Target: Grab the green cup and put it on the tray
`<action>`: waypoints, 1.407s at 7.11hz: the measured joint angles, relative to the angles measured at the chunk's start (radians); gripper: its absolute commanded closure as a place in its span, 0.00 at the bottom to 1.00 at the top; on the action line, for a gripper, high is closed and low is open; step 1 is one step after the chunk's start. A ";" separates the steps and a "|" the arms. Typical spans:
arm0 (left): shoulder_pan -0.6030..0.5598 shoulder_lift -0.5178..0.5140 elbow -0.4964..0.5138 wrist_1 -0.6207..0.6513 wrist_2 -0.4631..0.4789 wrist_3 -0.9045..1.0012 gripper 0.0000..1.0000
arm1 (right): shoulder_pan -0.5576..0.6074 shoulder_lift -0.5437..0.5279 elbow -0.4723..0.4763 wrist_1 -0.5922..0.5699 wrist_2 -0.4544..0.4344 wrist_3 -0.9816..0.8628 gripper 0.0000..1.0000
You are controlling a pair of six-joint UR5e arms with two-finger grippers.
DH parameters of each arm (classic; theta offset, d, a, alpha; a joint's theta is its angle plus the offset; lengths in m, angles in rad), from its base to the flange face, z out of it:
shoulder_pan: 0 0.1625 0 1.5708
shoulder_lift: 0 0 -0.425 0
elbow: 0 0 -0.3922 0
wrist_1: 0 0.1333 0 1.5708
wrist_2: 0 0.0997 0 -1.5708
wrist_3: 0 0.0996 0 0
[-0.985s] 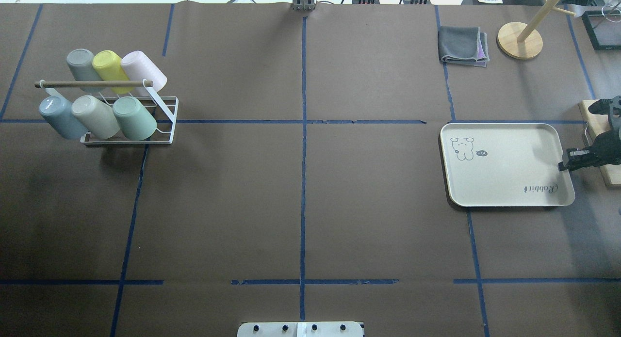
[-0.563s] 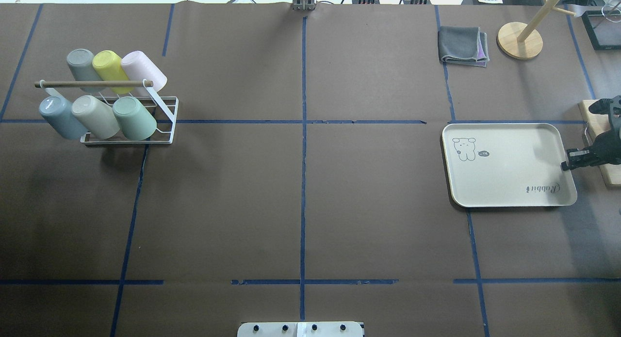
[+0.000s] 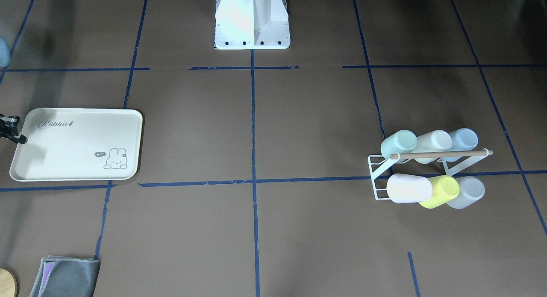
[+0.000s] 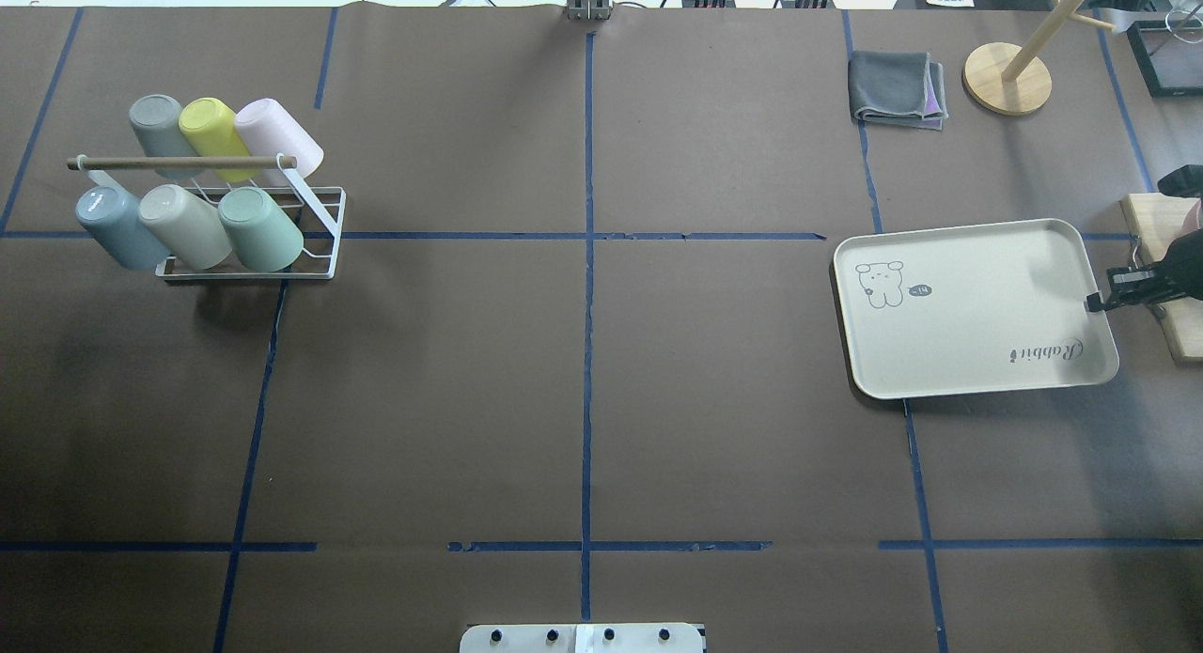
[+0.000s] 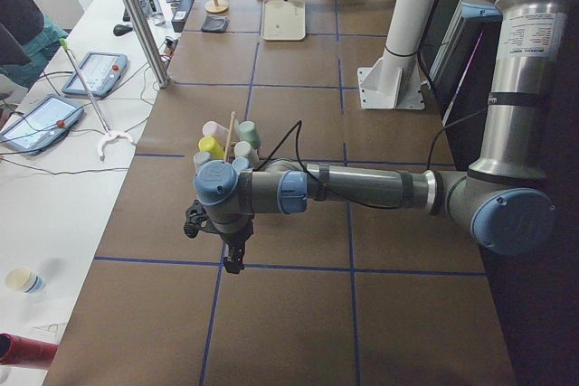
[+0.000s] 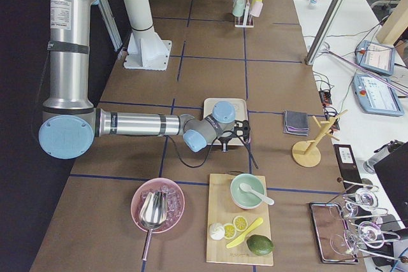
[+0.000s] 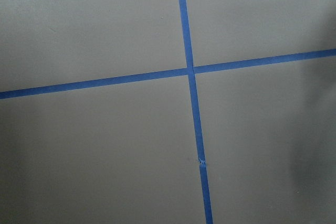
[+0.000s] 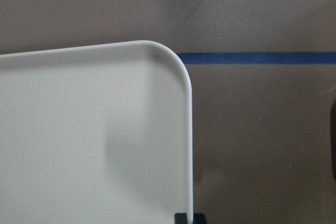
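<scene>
The green cup (image 4: 260, 228) lies tilted on the right of the front row of a white wire rack (image 4: 318, 223) at the left of the table. It also shows in the front-facing view (image 3: 398, 144). The cream tray (image 4: 977, 305) sits at the right, slightly skewed. My right gripper (image 4: 1095, 303) is shut on the tray's right rim. The right wrist view shows the rim (image 8: 188, 129) running down between its fingertips. My left gripper (image 5: 231, 255) shows only in the exterior left view, above bare table near the rack. I cannot tell if it is open or shut.
The rack also holds a yellow cup (image 4: 214, 132), a blue cup (image 4: 113, 223) and several others. A folded grey cloth (image 4: 898, 89) and a wooden stand (image 4: 1007, 78) lie beyond the tray. A wooden board (image 4: 1161, 249) with a bowl sits just right of the tray.
The tray has turned a little and shifted toward the far side and the left, with my right gripper on its rim. The cups have not moved.
</scene>
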 measured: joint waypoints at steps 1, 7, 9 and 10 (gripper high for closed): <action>0.000 0.000 0.000 0.001 0.000 0.000 0.00 | 0.023 0.004 0.013 0.000 0.041 0.000 1.00; 0.000 0.000 -0.011 0.008 0.002 0.000 0.00 | -0.012 0.211 0.045 -0.009 0.129 0.317 1.00; 0.000 0.000 -0.014 0.010 0.002 -0.001 0.00 | -0.116 0.303 0.046 -0.013 0.061 0.461 1.00; 0.000 0.000 -0.015 0.011 0.001 -0.001 0.00 | -0.176 0.341 0.045 -0.016 0.018 0.519 1.00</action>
